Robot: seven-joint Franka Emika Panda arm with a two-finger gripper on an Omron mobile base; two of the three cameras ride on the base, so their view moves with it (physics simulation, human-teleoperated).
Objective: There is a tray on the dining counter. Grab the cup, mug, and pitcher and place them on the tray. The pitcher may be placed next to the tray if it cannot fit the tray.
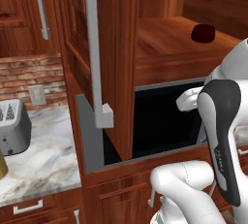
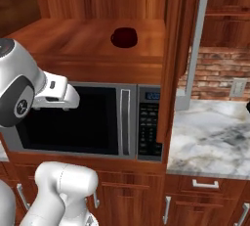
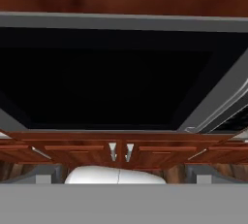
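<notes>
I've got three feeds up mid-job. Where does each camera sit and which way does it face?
Left base view: behind the arm's left, facing the mug on the wooden shelf, the microwave below, the toaster at left; arm at lower right.
Right base view: behind the arm's right, same mug and microwave, marble counter at right; arm at lower left.
Hand view: on the hand, facing the microwave's dark window.
Both base views share mug, shelf and microwave.
</notes>
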